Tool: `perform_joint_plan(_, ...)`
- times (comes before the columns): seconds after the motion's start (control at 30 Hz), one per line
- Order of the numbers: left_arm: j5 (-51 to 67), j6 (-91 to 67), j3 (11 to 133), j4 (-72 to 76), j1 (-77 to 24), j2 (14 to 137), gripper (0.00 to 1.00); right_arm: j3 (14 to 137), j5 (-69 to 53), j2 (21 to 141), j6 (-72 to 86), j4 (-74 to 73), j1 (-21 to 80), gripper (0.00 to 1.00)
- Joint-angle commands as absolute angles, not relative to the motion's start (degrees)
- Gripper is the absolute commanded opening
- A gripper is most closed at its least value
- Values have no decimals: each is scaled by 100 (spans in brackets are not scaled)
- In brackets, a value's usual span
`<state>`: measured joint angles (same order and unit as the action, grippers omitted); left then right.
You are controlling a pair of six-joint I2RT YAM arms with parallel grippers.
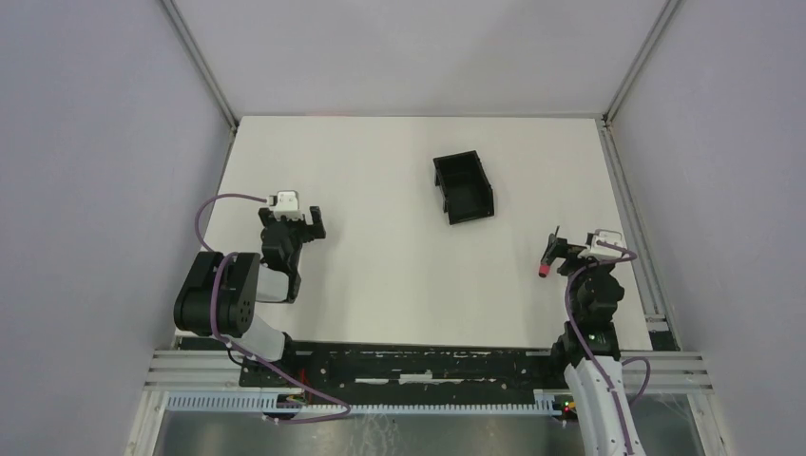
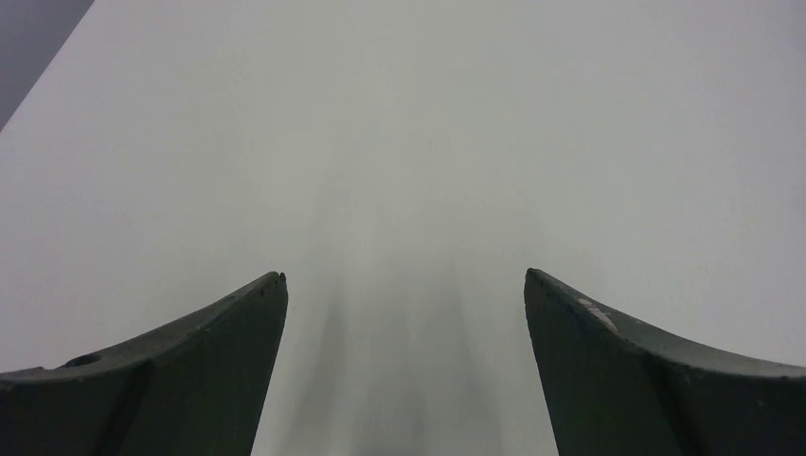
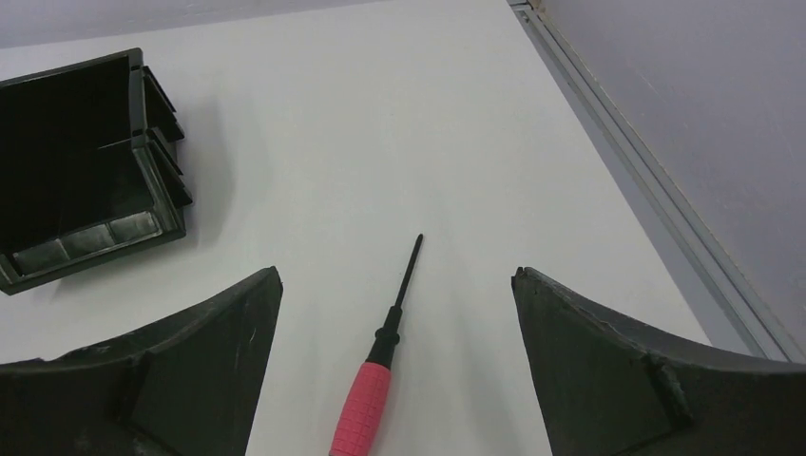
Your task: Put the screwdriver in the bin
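The screwdriver point(image 3: 385, 347) lies flat on the table point(image 3: 380, 114), apart from the bin point(image 3: 90, 249), out beyond its low lip and to the right. The right gripper point(image 3: 396, 275) hangs over it with its jaws wide, straddling the shaft. It would do best to shift back over the red handle, drop straight down and close across it. The left gripper point(image 2: 404, 274), far left of the bin, is spread over bare table.
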<state>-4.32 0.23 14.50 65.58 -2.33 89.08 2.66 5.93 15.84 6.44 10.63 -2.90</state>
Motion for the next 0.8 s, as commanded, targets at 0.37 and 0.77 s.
perform_joint_plan(0.37, -397, -88, 1450, 6659, -204, 8807, 100, 5448, 1260, 5436, 956, -3187, -316, 98)
perform_joint_plan(0.77, -398, -88, 1450, 6656, -209, 8811, 100, 5111, -564, 8118, 770, -2995, -376, 95)
